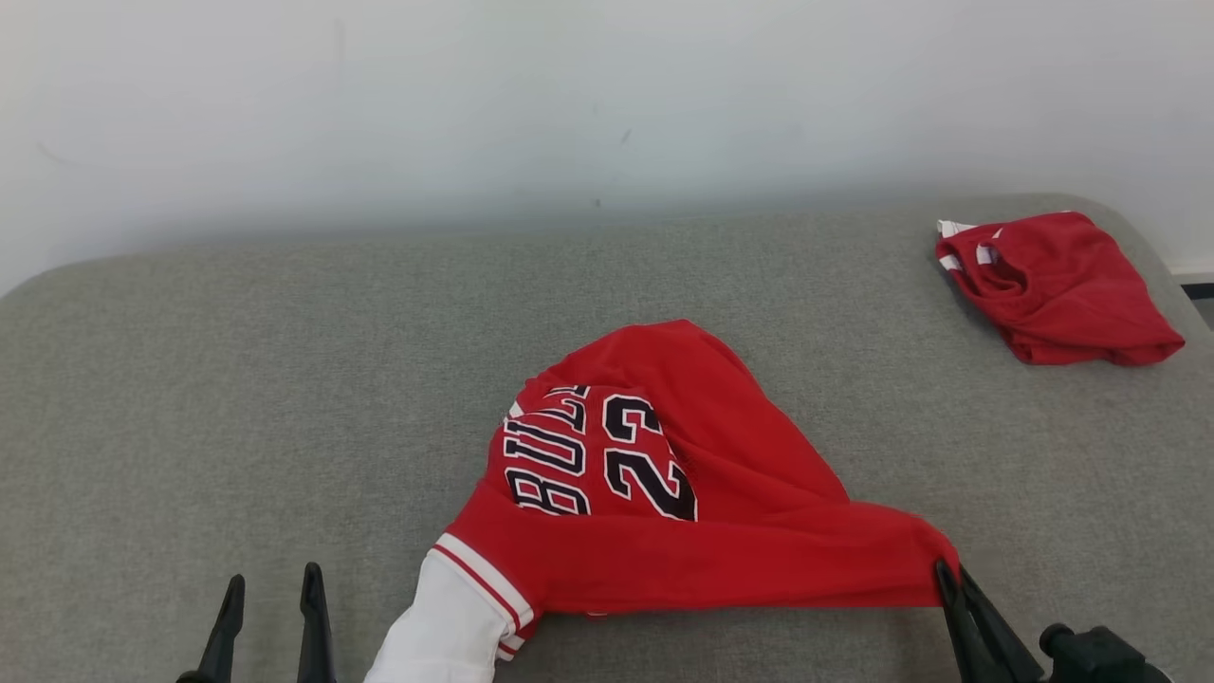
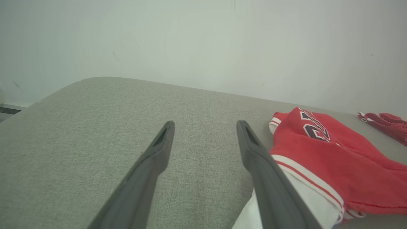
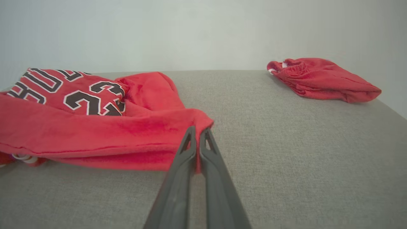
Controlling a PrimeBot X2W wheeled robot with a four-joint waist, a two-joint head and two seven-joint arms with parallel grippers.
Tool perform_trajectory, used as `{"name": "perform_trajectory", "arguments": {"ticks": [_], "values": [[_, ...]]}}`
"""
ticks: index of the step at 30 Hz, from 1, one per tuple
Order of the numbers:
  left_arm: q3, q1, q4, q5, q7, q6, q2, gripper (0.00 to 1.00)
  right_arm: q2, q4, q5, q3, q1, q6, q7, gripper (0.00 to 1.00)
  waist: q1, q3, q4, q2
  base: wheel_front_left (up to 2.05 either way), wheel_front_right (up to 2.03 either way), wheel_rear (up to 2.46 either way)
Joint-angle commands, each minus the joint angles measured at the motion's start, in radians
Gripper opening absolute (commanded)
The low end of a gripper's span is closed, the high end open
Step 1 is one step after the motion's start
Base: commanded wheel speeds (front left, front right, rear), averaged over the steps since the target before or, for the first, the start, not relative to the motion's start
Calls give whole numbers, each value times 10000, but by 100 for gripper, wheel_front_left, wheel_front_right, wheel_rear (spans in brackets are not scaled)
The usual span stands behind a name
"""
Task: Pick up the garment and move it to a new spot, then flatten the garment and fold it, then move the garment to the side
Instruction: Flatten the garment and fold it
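Observation:
The garment (image 1: 664, 493) is a red jersey with black-and-white lettering and a white sleeve, lying crumpled near the front of the grey padded surface. My right gripper (image 1: 950, 572) is shut on the garment's right corner, pinching the red cloth between its fingertips (image 3: 198, 132). The garment (image 3: 95, 127) stretches away to the left in the right wrist view. My left gripper (image 1: 272, 586) stands open at the lower left, just left of the white sleeve, holding nothing. In the left wrist view the left gripper (image 2: 205, 125) spreads over bare surface, with the garment (image 2: 327, 156) beside its right finger.
A second red garment (image 1: 1053, 285) lies bunched at the far right corner of the grey surface (image 1: 285, 398); it also shows as a red bundle (image 3: 321, 79) in the right wrist view. A pale wall rises behind the surface's far edge.

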Motion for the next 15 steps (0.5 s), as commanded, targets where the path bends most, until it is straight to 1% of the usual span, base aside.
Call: {"name": "perform_trajectory", "arguments": {"ticks": [1, 6, 7, 8, 10, 15], "values": [[-28, -75, 56, -109, -29, 0, -9, 100, -35, 192, -51, -115, 255, -31, -2, 0, 0, 22, -67, 0, 0, 0, 0], [-73, -15, 202, -96, -29, -22, -11, 100, 22, 691, -29, -282, 347, -31, -2, 1, 0, -50, -51, 0, 0, 0, 0], [-79, 23, 223, -96, -29, -25, -8, 100, 43, 789, -40, -337, 362, -31, -1, 74, 0, -86, -40, 0, 0, 0, 0], [-85, 78, 244, -107, -29, -21, -10, 100, 90, 812, -28, -408, 362, -31, -2, 100, 0, -128, -31, 0, 0, 0, 0], [-77, 199, 302, -120, -29, -26, -8, 100, 113, 802, -57, -559, 434, -31, -2, 100, 0, -225, -23, 0, 0, 0, 0], [-59, 323, 476, -116, -29, -29, -10, 100, 265, 90, -259, -1080, 634, -29, 0, 100, 0, -360, -17, 0, 0, 0, 0]]}}
